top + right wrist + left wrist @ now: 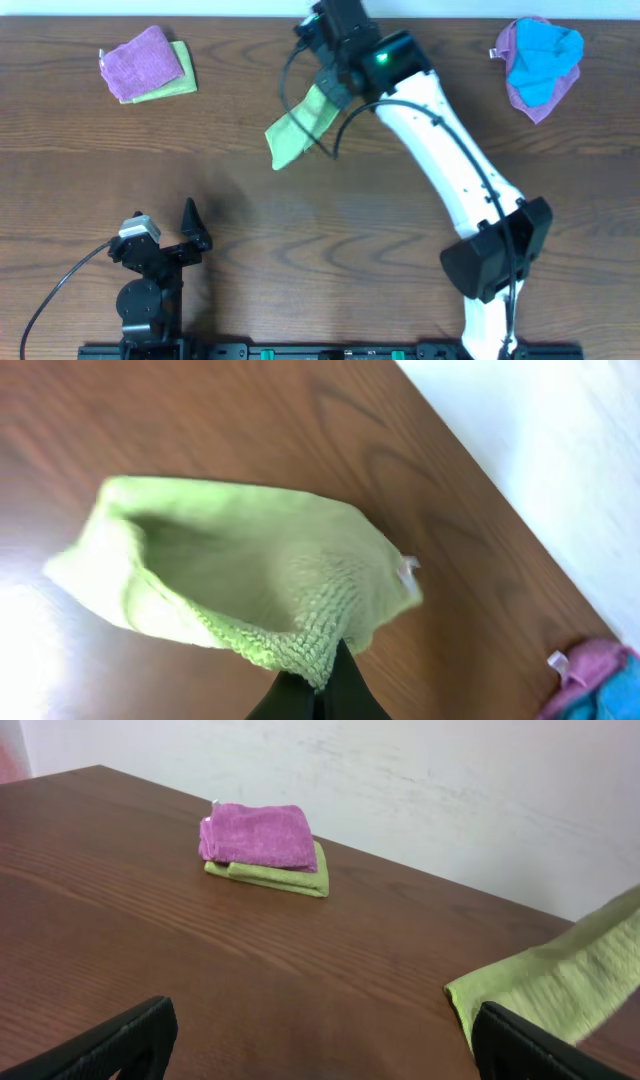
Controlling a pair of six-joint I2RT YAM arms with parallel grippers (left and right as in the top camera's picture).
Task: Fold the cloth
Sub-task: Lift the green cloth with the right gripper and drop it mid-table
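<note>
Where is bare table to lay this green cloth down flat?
Widest bare patch: table centre, bordered by the green cloth in the right gripper, the left gripper and the right arm. Another lies between the folded stack and the cloth. Crowded: far corners, at the stack and the blue-purple pile.

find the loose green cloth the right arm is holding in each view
overhead: green cloth at upper centre, held by the right hand.
left wrist: green cloth at the lower right edge, partly cut off.
right wrist: green cloth fills the middle, pinched at bottom centre by the right hand.
landmark: the far edge of the table shows in all three.
</note>
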